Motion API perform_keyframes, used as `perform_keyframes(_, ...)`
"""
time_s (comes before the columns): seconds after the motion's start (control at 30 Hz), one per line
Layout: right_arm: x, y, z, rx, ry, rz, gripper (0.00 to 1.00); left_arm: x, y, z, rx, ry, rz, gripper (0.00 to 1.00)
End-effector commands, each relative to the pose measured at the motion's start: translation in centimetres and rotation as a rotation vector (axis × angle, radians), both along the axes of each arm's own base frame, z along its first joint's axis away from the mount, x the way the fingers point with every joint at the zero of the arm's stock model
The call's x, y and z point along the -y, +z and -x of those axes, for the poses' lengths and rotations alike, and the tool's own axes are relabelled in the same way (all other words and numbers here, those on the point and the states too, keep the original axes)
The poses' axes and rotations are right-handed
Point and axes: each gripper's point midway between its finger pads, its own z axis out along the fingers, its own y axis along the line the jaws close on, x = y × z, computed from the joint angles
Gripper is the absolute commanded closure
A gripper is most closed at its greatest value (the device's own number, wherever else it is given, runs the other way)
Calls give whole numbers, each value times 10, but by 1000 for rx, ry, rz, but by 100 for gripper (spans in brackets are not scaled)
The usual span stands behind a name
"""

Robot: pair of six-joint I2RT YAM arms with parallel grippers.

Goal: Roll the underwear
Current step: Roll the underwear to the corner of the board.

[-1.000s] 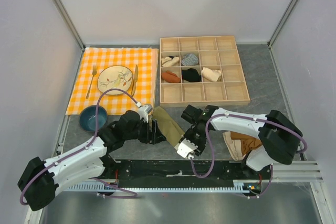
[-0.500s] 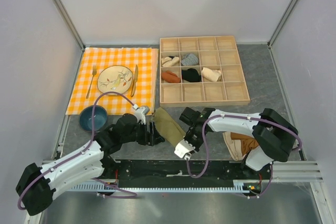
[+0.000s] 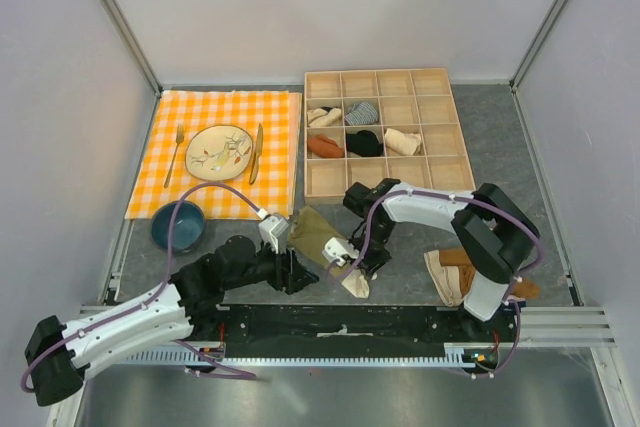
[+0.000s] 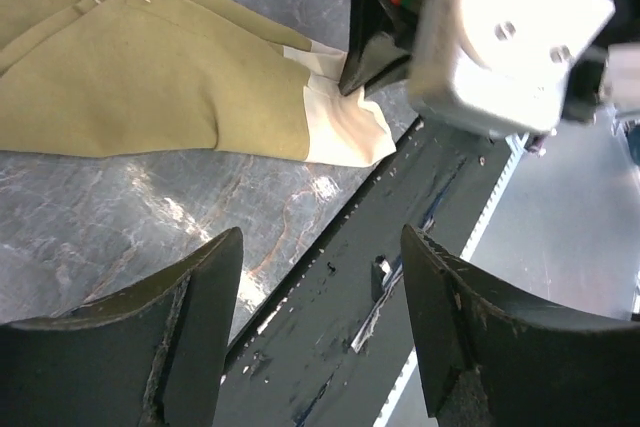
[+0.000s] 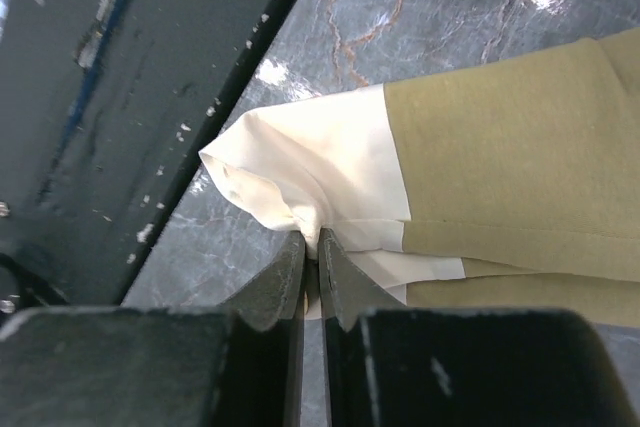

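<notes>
The underwear [image 3: 313, 230] is laid on the grey table [image 3: 500, 147] in the lower centre of the top view, between the two arms. Its olive part is turned toward the upper left. The cream waistband [image 3: 355, 282] is turned toward the lower right, just beside the black rail [image 3: 340, 322].

In the right wrist view the right gripper [image 5: 312, 245] is seen closed on the waistband, with the cream cloth gathered into a peak at the fingertips. The olive cloth is spread across the right half of that frame.

The left gripper [image 4: 320, 237] is held with its fingers well apart and nothing between them, just left of the underwear in the top view. In its own view the underwear is seen at the upper left and the right gripper at the upper right.

A wooden tray [image 3: 305, 137] with rolled items in some compartments is placed in the upper centre. A heap of clothes [image 3: 455, 272] is seen at the lower right.
</notes>
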Motion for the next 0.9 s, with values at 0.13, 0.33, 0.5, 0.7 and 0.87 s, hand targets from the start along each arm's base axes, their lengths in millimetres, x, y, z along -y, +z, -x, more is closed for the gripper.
perform_keyframes(0.13,-12,23,8,-317,-174,24,89,15,5,4,152,-28,17,29)
perform_keyframes(0.33,-19,25,1,-373,-234,40,89,29,3,12,243,-74,-61,27)
perform_keyframes(0.5,-23,23,-4,-402,-276,75,89,47,0,14,354,-131,-150,22)
perform_keyframes(0.7,-27,20,-10,-413,-313,109,89,73,-4,10,417,-165,-224,19)
perform_keyframes(0.87,-28,20,-11,-417,-322,118,89,86,-15,6,412,-157,-252,19)
